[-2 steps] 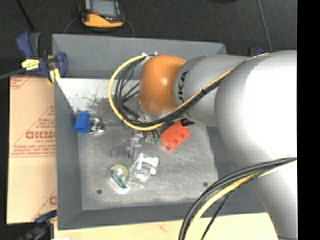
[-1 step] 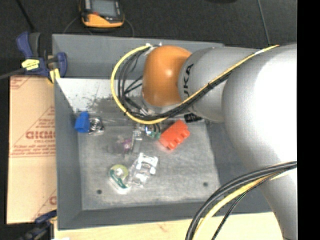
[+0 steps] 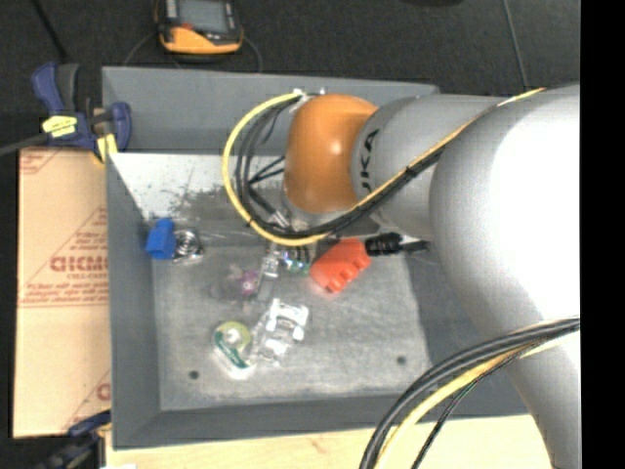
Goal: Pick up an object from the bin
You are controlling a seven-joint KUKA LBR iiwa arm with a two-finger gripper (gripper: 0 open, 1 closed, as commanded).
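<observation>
We see a dark surface all round, with an orange-and-black handset [image 3: 198,22] lying on it beyond the far side of a grey bin [image 3: 132,379]. The arm [image 3: 488,193] comes in from the right and covers much of the bin's right half. Its orange cover [image 3: 327,149] sits above the middle of the bin, with cables [image 3: 234,179] looping round the cover's left side.

Below the cover we make out the tool [image 3: 285,258], low over the bin floor near its middle. We cannot tell whether it is spread or pressed together, and we see nothing held in it.

Nearest to it are two things. A red block [image 3: 337,267] lies just to its right, partly under the arm. A small purple piece [image 3: 244,281] lies just to its left and a little nearer to us. We cannot tell whether the tool touches either of them.

Nearer to us a clear piece [image 3: 281,325] lies tilted on the floor. A green ring [image 3: 232,340] rests at its left end, touching it or very nearly. Well apart from these, towards the left wall, a blue piece [image 3: 159,239] sits with a shiny piece [image 3: 188,248] just beside it on the right.
</observation>
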